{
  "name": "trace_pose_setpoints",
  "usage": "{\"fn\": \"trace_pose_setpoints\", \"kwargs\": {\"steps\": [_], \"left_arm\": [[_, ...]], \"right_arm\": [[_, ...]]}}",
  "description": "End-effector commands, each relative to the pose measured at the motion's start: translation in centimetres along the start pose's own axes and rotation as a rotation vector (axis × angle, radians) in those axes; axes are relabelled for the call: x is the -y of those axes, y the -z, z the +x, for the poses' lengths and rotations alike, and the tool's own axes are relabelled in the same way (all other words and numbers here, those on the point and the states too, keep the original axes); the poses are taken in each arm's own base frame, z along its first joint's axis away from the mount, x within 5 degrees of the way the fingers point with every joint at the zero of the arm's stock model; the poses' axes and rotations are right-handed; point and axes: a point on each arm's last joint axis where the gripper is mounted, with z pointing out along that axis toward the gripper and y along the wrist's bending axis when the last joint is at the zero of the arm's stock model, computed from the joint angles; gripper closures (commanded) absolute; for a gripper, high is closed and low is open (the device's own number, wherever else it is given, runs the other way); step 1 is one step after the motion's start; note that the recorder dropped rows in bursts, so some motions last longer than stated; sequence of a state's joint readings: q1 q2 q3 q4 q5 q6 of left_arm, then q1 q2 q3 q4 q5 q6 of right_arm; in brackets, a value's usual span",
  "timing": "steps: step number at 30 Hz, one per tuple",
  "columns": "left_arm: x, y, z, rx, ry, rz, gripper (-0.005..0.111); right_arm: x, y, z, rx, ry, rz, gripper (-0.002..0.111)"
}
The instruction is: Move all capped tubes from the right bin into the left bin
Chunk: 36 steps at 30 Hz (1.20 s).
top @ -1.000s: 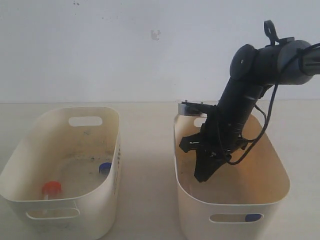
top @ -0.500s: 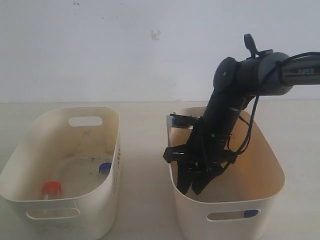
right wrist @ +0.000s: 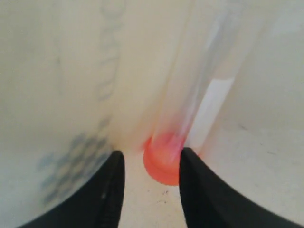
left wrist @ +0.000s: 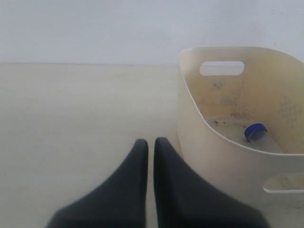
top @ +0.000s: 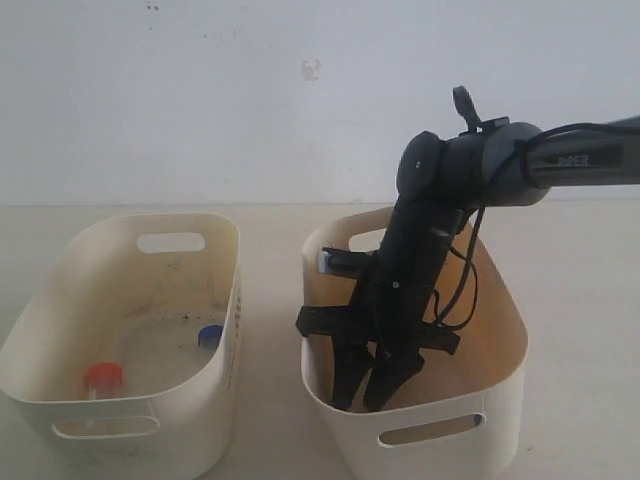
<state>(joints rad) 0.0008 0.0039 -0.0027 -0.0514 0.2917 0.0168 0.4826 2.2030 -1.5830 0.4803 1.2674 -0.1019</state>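
Observation:
My right gripper (top: 365,392) reaches down into the right bin (top: 455,440), near its left wall. In the right wrist view this gripper (right wrist: 152,154) is open. A clear tube with a red-orange cap (right wrist: 164,166) leans cap-down against the bin wall, between and just beyond the fingertips. The left bin (top: 100,225) holds a red-capped tube (top: 102,378) and a blue-capped tube (top: 210,335). My left gripper (left wrist: 150,141) is shut and empty, low over the table beside the left bin (left wrist: 209,147), where the blue cap (left wrist: 255,132) shows. It is outside the exterior view.
The two bins stand side by side on a pale table with a narrow gap between them. A white wall runs behind. The right bin sits skewed, with its far end swung toward the left bin.
The right arm has swung left and lower inside the right bin, and the bin has slid left and turned with it. The blue cap seen through its front handle slot no longer shows.

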Motion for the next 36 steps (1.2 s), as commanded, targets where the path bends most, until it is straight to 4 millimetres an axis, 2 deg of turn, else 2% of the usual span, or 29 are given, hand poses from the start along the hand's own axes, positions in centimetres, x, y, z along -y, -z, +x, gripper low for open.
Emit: {"fn": "trace_pose_setpoints", "kwargs": {"steps": [1, 2, 4, 7, 9, 12, 16, 19, 22, 25, 28, 36], "left_arm": [[0.0, 0.0, 0.0, 0.004, 0.004, -0.003, 0.103], [0.0, 0.0, 0.0, 0.004, 0.004, -0.003, 0.103], [0.0, 0.0, 0.0, 0.004, 0.004, -0.003, 0.103], [0.0, 0.0, 0.0, 0.004, 0.004, -0.003, 0.103], [0.0, 0.0, 0.0, 0.004, 0.004, -0.003, 0.103], [0.0, 0.0, 0.0, 0.004, 0.004, -0.003, 0.103], [0.0, 0.0, 0.0, 0.004, 0.004, -0.003, 0.103], [0.0, 0.0, 0.0, 0.004, 0.004, -0.003, 0.103], [0.0, 0.0, 0.0, 0.004, 0.004, -0.003, 0.103], [0.0, 0.0, 0.0, 0.004, 0.004, -0.003, 0.103], [0.0, 0.0, 0.0, 0.004, 0.004, -0.003, 0.103], [0.0, 0.0, 0.0, 0.004, 0.004, -0.003, 0.103]], "right_arm": [[2.2, -1.9, -0.4, -0.025, -0.001, 0.157, 0.057], [2.6, -1.8, -0.4, -0.024, -0.014, 0.209, 0.047], [3.4, -1.6, -0.3, -0.021, -0.065, 0.304, 0.048], [3.7, -1.5, -0.4, -0.019, -0.06, 0.33, 0.048], [4.2, -1.4, -0.3, -0.009, -0.116, 0.387, 0.052], [4.2, -1.4, -0.3, -0.014, -0.087, 0.387, 0.064], [3.2, -1.6, -0.4, -0.032, 0.023, 0.275, 0.066], [2.5, -1.8, -0.4, -0.029, 0.051, 0.197, 0.083], [2.2, -1.7, -0.4, -0.026, 0.065, 0.175, 0.108], [1.9, -1.4, -0.4, -0.016, 0.087, 0.154, 0.108], [0.9, -0.3, -0.1, 0.017, 0.131, 0.105, 0.108], [-1.6, 4.6, -0.4, 0.175, 0.208, 0.088, 0.108]]}}
